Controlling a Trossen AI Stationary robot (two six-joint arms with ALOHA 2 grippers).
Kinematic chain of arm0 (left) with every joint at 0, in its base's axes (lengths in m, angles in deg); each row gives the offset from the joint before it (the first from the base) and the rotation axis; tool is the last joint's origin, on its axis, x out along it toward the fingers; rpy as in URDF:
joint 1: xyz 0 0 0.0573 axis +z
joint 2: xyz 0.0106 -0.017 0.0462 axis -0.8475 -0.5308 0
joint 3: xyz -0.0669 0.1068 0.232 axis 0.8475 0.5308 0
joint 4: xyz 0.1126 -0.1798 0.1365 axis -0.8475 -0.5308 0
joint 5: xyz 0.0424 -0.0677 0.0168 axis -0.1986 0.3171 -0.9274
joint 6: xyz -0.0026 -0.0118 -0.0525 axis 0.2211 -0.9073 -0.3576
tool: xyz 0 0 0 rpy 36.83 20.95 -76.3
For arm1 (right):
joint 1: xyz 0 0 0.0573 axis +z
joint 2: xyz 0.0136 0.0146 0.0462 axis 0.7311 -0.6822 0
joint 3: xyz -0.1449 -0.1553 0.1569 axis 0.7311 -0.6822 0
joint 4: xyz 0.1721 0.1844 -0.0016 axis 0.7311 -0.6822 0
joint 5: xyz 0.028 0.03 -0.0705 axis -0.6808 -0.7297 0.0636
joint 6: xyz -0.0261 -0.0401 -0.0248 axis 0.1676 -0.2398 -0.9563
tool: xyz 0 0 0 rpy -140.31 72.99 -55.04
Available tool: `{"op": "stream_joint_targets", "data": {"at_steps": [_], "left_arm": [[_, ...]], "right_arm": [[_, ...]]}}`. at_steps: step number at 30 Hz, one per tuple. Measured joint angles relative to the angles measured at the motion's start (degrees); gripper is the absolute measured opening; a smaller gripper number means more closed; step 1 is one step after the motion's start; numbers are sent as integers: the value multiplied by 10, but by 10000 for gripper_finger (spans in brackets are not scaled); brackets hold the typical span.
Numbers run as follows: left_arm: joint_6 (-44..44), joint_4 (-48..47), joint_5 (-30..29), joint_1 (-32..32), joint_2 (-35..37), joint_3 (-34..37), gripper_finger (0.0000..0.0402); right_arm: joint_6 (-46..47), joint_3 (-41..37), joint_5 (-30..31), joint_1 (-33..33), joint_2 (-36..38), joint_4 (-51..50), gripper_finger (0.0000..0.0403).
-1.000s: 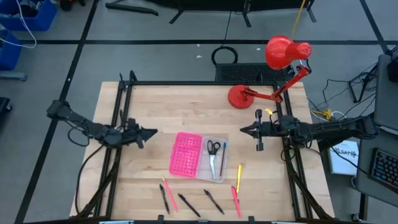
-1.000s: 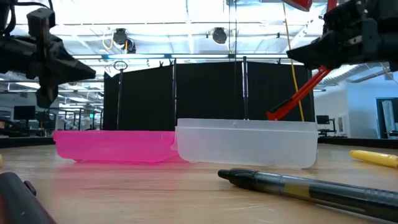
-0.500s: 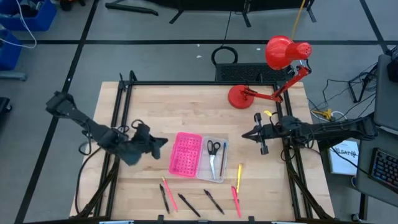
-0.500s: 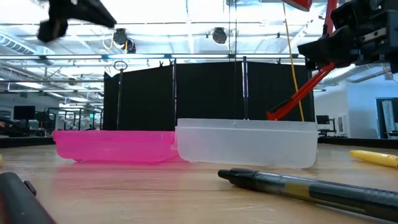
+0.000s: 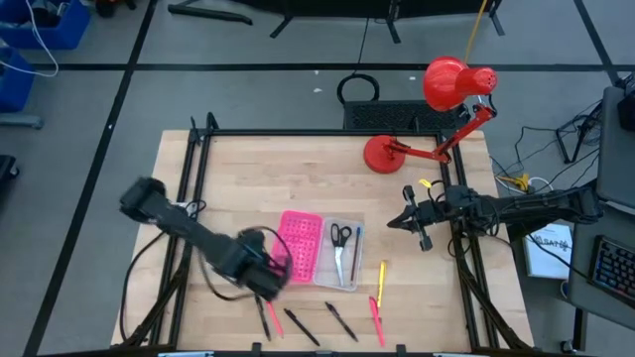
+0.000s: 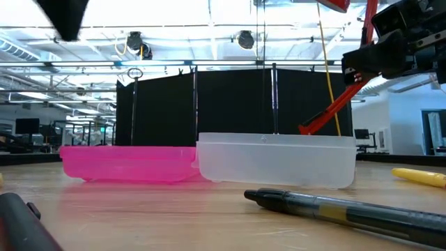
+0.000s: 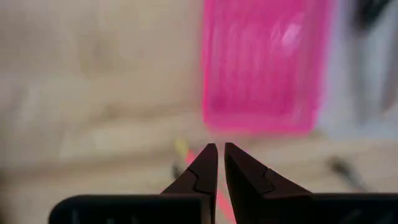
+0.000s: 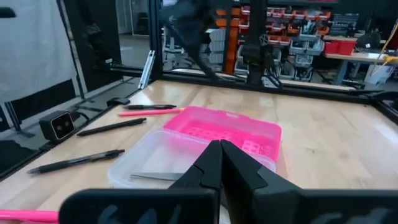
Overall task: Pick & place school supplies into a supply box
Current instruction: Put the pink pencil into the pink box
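The left gripper (image 7: 217, 152) hangs over the front part of the table (image 5: 248, 178), its fingers nearly together with only a thin gap and nothing between them; from above it is a dark blur, so its exact outline is hard to make out. Just ahead of its tips lies the pink lid (image 7: 264, 62) of the supply box (image 5: 342, 253), and directly under the tips a pink pen (image 7: 219, 199) runs out of view, mostly hidden by the fingers. Beyond the lid sits the clear half of the box, holding the scissors (image 5: 340, 238); their blades fade into the plastic. More pens (image 5: 298, 322) lie in a loose row near the front edge of the table, apart from the box, with a yellow one (image 5: 382, 270) just beside the clear half. The right gripper (image 5: 397, 220) waits closed and empty above the right side of the table, pointing toward the box, near the base of a red lamp (image 5: 382, 154).
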Motion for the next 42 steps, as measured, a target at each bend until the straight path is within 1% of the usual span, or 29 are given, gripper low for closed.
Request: {"op": "stream_joint_targets", "data": {"at_steps": [1,3,7,9,13,15,17,19,21,28,30,32,35,37,40,42], "left_arm": [[6,4,23,-1,-21,-13,35],[9,17,47,-7,-60,-34,35],[27,40,59,-19,-114,-57,35],[30,53,65,-23,-130,-56,35],[53,87,119,-28,-157,-45,35],[63,91,124,-30,-169,-44,35],[103,90,120,-30,-173,-44,35],[187,90,102,-29,-172,-44,35],[293,88,90,-29,-170,-44,35],[771,120,93,-27,-167,-44,35],[892,114,93,-22,-166,-44,35],[984,103,98,-18,-166,-44,35],[1085,68,96,-20,-166,-44,35],[1121,57,78,-26,-167,-44,36],[1135,56,49,-33,-166,-44,36],[1137,56,43,-36,-166,-44,42]], "right_arm": [[3,0,0,0,0,-1,0],[6,0,0,0,0,-5,0],[6,0,0,0,0,-6,0],[6,0,0,0,0,-6,0],[13,0,0,0,0,-1,0],[17,0,0,0,0,4,0],[21,0,0,0,0,4,0],[21,0,0,0,0,4,0],[21,0,1,0,0,4,0],[23,1,2,0,0,8,0],[25,1,2,0,0,8,0],[25,1,3,0,0,8,0],[24,1,3,0,0,8,0],[22,1,3,0,0,8,0],[22,1,3,0,0,8,0],[25,1,3,0,0,8,0]]}}
